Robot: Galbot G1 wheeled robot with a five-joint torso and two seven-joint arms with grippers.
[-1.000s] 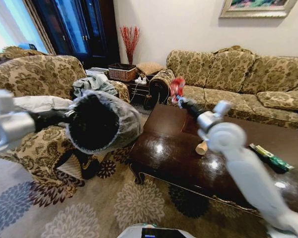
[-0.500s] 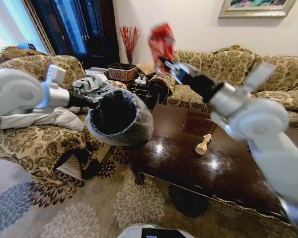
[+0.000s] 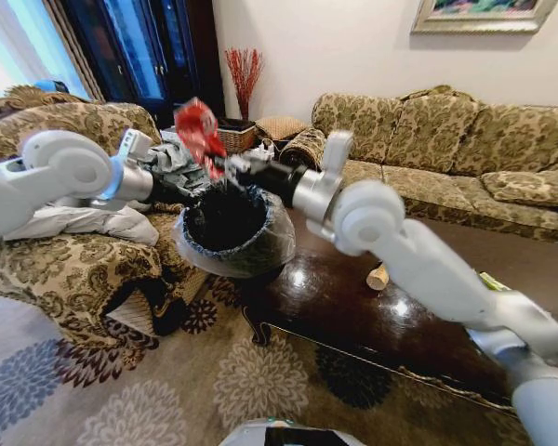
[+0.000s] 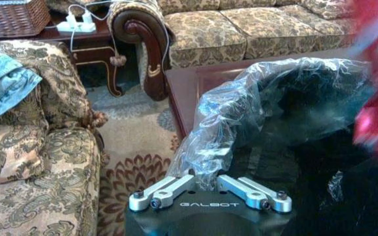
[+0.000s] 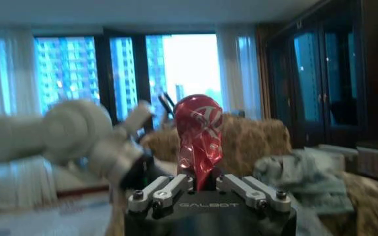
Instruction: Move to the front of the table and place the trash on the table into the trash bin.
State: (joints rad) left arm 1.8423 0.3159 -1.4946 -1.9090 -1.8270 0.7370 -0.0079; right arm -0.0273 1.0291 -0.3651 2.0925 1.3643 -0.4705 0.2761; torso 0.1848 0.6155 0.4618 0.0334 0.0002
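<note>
One piece of trash, the red wrapper [image 3: 197, 127], now hangs just above the far rim of the bin [image 3: 231, 232], pinched at its lower end by the right gripper [image 3: 225, 165]; the right wrist view shows the fingers clamped on the crumpled wrapper [image 5: 200, 132], which stands up between them. Half a second ago the wrapper was held high over the sofa, well apart from the bin, and a second ago it was only just lifted off the table's far corner, so the arm has swung it up and across to the bin's mouth. The bin has moved too: the left gripper [image 4: 208, 189], clenched on the bin's bag-lined rim [image 4: 218, 129], had it tipped with the mouth facing the camera, and now it sits more upright, mouth up, at the near left corner of the table [image 3: 353, 307]. By my reading the carry is nearly over and the wrapper is almost placed for a drop, though it looks to sit over the rim rather than the centre. A tan bottle [image 3: 378, 276] lies on the table, and a green packet [image 3: 491, 279] peeks out behind the right arm, so more trash remains.
</note>
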